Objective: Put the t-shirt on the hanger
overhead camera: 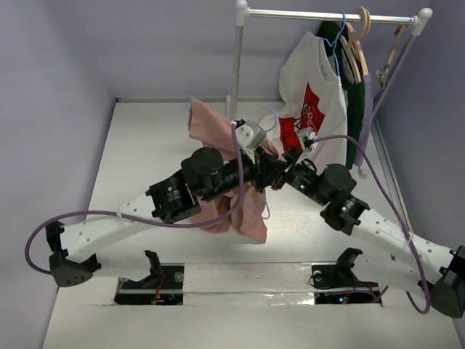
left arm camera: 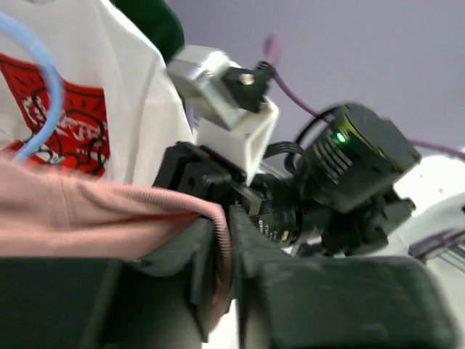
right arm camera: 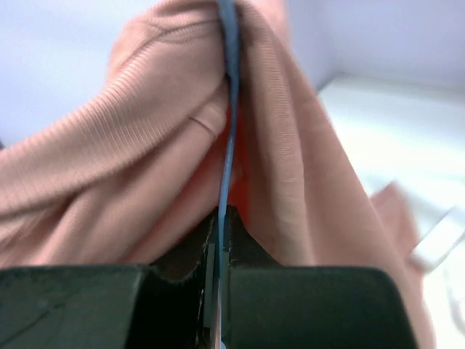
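The dusty-pink t-shirt [overhead camera: 247, 211] is held up off the table between both arms, with part draped behind at the rack pole. My left gripper [left arm camera: 231, 240] is shut on the shirt's ribbed collar edge [left arm camera: 222, 233]; the pink cloth [left arm camera: 87, 218] fills its left side. My right gripper [right arm camera: 221, 218] is shut on the thin light-blue hanger wire [right arm camera: 229, 109], which runs straight up into the pink folds [right arm camera: 145, 145]. In the top view the two grippers meet near the middle [overhead camera: 280, 174], and a bit of blue wire [overhead camera: 270, 113] shows above them.
A clothes rack [overhead camera: 327, 14] stands at the back right with a white t-shirt with red print [overhead camera: 312, 102], a dark green garment [overhead camera: 356, 94] and wooden hangers [overhead camera: 361, 29]. Purple cables [overhead camera: 378, 182] loop over the arms. Walls close in left and right.
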